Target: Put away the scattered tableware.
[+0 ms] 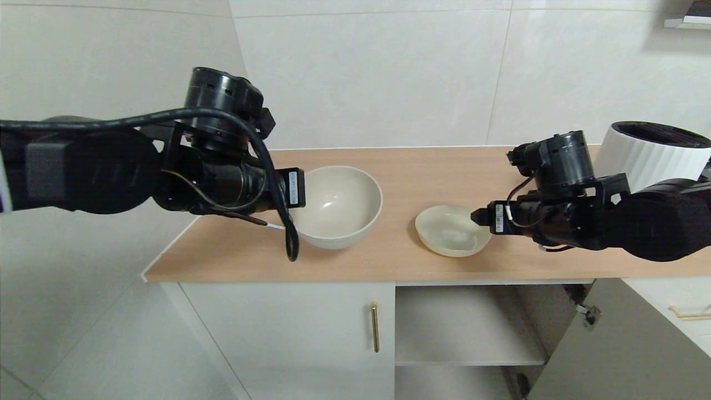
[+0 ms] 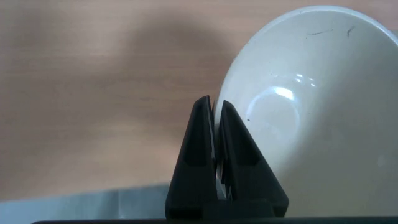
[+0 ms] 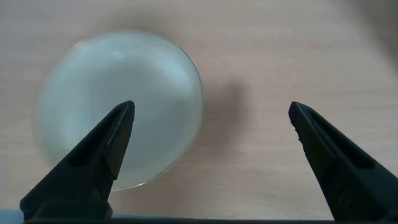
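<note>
Evidently your left gripper was clamped on the rim of the cream bowl (glazed, slippery, breakable). Your right gripper stood spread over the translucent dish; take its rim.

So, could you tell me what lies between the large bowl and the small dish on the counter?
Nothing: in the head view, the stretch of countertop between the large bowl and the small dish is bare wood.
</note>
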Available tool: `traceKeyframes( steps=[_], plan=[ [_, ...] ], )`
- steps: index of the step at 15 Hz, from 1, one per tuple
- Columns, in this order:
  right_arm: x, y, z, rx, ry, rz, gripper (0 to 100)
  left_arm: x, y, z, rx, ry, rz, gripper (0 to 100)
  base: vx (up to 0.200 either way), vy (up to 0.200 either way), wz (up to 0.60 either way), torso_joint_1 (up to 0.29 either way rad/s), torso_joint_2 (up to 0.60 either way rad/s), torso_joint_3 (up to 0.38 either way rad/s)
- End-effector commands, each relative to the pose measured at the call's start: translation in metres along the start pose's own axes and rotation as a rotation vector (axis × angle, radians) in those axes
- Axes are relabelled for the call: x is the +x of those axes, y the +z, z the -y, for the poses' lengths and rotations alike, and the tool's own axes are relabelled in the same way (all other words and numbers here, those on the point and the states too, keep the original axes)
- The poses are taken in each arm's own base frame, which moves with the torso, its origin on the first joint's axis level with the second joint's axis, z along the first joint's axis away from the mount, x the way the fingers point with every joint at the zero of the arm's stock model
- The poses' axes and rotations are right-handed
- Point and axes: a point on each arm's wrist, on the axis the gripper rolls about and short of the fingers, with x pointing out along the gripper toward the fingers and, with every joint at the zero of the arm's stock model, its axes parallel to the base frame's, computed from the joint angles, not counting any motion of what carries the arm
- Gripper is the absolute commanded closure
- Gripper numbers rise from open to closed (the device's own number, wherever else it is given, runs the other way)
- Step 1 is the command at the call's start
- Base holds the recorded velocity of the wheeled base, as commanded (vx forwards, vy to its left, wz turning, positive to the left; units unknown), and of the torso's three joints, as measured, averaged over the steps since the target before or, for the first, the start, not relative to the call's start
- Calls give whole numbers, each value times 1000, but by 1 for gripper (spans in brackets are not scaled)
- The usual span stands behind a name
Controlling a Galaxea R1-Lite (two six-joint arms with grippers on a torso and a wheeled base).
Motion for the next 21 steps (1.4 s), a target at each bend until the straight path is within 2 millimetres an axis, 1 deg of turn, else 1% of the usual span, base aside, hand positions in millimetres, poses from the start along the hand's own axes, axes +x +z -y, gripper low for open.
traceKeyframes(
  steps=[1, 2, 3, 8, 9, 11, 16, 18, 19, 21],
  plan=[
    [25, -10, -1, -13, -31, -52, 0, -30, 9, -2, -13, -25, 64, 100, 0, 0, 0, 0, 0, 0],
    [34, -15, -1, -18, -40, -71, 0, -31, 9, -2, -14, -25, 64, 100, 0, 0, 0, 0, 0, 0],
    [38, -15, 0, -15, -46, -73, 0, -31, 8, -2, -14, -25, 62, 100, 0, 0, 0, 0, 0, 0],
    [41, -13, -1, 24, -32, -70, 0, -25, 6, -2, -11, -21, 50, 100, 0, 0, 0, 0, 0, 0],
    [42, -15, -2, 24, -21, -77, 100, -25, 6, -2, -11, -21, 50, 100, 0, 0, 0, 0, 0, 0],
    [45, -13, -3, 69, -10, -76, 100, -25, 7, -2, -13, -21, 51, 100, 0, 0, 0, 0, 0, 0],
    [41, -10, -4, 108, 26, -74, 100, -26, 8, -1, -29, -29, 69, 100, 0, 0, 0, 0, 0, 0],
    [21, -1, -1, 121, 54, -46, 100, -32, 5, 1, -23, -38, 67, 100, 0, 0, 0, 0, 0, 0],
    [6, 4, 0, 125, 82, -27, 100, -36, 2, 0, -20, -39, 63, 100, 0, 0, 0, 0, 0, 0],
    [-30, 13, 5, 132, 143, 18, 100, -47, -5, -1, -13, -48, 56, 100, 0, 0, 0, 0, 0, 0]
  ],
)
